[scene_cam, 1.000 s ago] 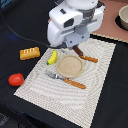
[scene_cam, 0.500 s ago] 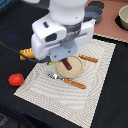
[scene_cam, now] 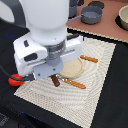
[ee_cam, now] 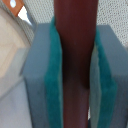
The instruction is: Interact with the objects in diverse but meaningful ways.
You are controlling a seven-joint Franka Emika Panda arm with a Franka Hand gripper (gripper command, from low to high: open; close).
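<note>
**Sausage clamped in hand, hanging over the mat by the plate**

Hand is clenched on the dark brown sausage. Wrist view: teal pads press it on both sides, sausage running lengthwise between them. Exterior view shows the sausage poking out below the hand, tilted, over the woven mat and just beside the tan plate. Its lower tip hangs clear of the mat.

Handling, as a guess: small toy food, light, looks stiff and smooth, so it could slip or swivel in the pads if bumped. It's round in section; a mid-length pinch across the width, as now, seems the safe hold. Not fragile.

Arm pose: wrist pointed roughly downward, big white body of the arm over the mat's far left side, hiding much of the scene. Red tomato sits on the dark table at the exterior view's left, partly hidden. Orange-handled utensils lie either side of the plate.
</note>
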